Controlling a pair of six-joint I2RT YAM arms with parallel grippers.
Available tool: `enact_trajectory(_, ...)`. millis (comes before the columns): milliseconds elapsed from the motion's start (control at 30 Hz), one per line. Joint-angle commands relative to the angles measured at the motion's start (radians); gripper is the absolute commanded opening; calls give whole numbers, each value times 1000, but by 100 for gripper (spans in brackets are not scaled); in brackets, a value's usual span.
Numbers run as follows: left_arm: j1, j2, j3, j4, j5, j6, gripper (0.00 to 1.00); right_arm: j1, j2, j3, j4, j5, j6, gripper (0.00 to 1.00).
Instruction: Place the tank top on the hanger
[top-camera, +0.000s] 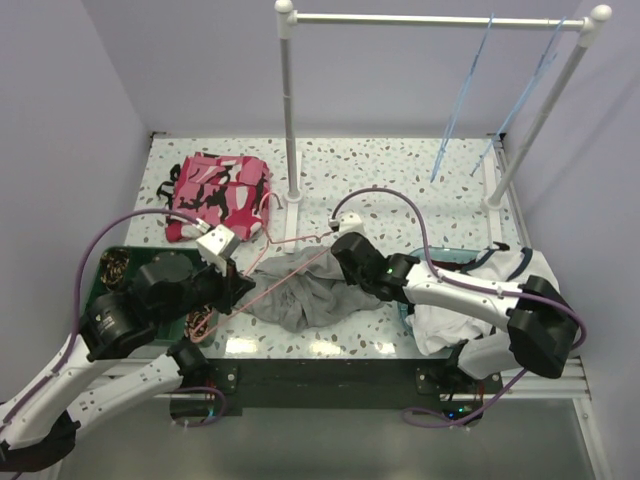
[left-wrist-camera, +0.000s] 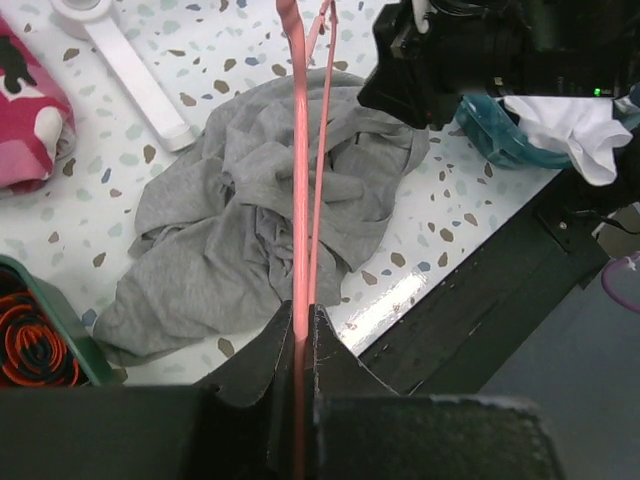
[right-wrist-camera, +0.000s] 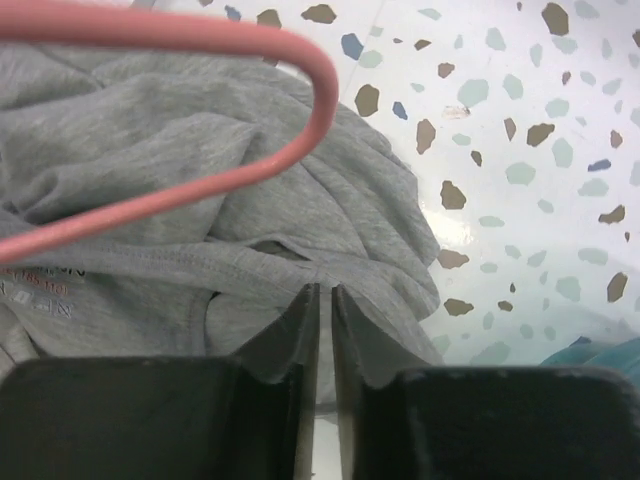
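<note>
The tank top (top-camera: 300, 298) lies crumpled on the counter (top-camera: 400, 170), toward its 6 o'clock edge. At the garment's 9 o'clock, the left fingers (left-wrist-camera: 265, 355) clamp the hanger (left-wrist-camera: 301, 200), whose wire stretches across above the grey cloth. At 3 o'clock, the right fingers (right-wrist-camera: 285, 335) are nearly together, hovering over the fabric's edge.

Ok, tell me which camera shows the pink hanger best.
Top external: the hanger shows most of its outline, over the grey top. Left wrist sees only two wires running away from the left hand that clamps it; right wrist catches one bent corner.
</note>
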Motion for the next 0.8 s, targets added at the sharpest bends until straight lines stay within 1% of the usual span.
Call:
enact_trajectory(0, -2, -18, 10, -50, -128, -66, 0, 4, -21, -35, 74, -72, -21, 26)
enact_trajectory(33, -2, -17, 22, -71, -162, -96, 0, 5, -19, -55, 93, -99, -30, 31)
enact_trajectory(133, -3, -4, 43, -102, -270, -144, 0, 4, -15, -85, 166, -136, -61, 39)
enact_trajectory(167, -2, 0, 46, -108, -288, -150, 0, 5, -6, -89, 177, -139, -65, 41)
enact_trajectory(200, -3, 8, 54, -117, -337, -161, 0, 5, 1, -90, 179, -138, -79, 43)
enact_trajectory(267, -2, 11, 69, -128, -359, -170, 0, 11, 13, -93, 179, -120, -90, 45)
enact_trajectory(300, -2, 9, 72, -126, -370, -170, 0, 14, 16, -95, 177, -112, -96, 48)
enact_trajectory(467, -2, 22, 97, -113, -376, -158, 0, 27, 51, -83, 173, -64, -122, 52)
enact_trajectory(600, -3, 25, 103, -94, -351, -144, 0, 34, 105, -52, 148, -23, -131, 52)
enact_trajectory(733, -3, 23, 125, -93, -332, -124, 0, 33, 114, -44, 125, 47, -122, 53)
enact_trajectory(767, -2, 23, 126, -91, -321, -118, 0, 33, 113, -43, 118, 58, -116, 51)
